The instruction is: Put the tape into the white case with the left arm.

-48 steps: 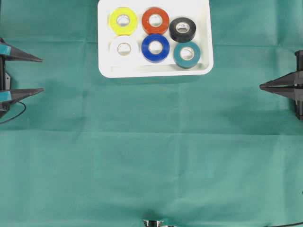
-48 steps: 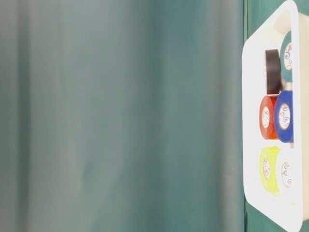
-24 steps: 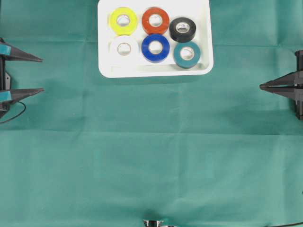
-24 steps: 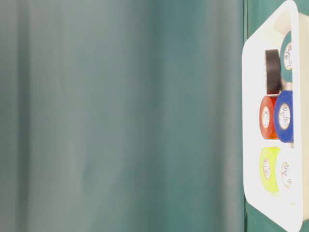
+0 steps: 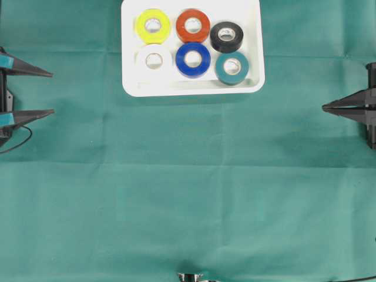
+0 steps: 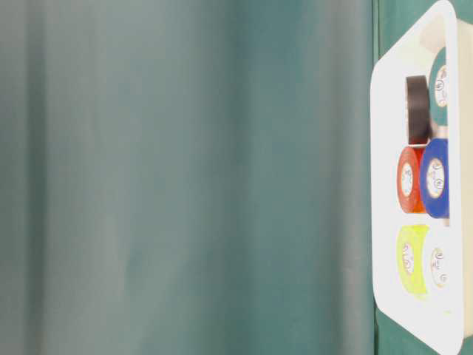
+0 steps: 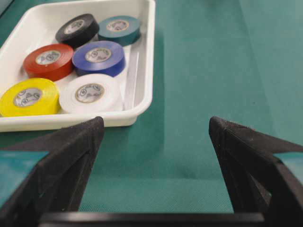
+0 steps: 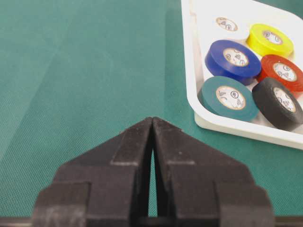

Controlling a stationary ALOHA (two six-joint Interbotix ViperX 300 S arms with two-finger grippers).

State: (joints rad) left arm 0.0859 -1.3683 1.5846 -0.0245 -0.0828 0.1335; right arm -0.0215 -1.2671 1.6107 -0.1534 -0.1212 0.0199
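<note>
While six tape rolls lie flat inside the white case point(image 5: 132, 70), in two rows of three, the left gripper point(image 5: 51, 93) waits well to the case's left, its teal-marked fingers spread wide with nothing between them. The teal tape point(image 5: 231, 67) sits in the case's near right corner, beside the blue tape point(image 5: 192, 59). Well right of the case, the right gripper point(image 5: 324, 107) has its tips pressed together, empty.

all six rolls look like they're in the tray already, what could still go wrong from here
1. The white case is packed: the black roll and teal roll touch, so any further reach in could knock them.
2. The left gripper waits open and empty at the cloth's edge; with no loose tape visible, another grab could pull a roll back out.
</note>
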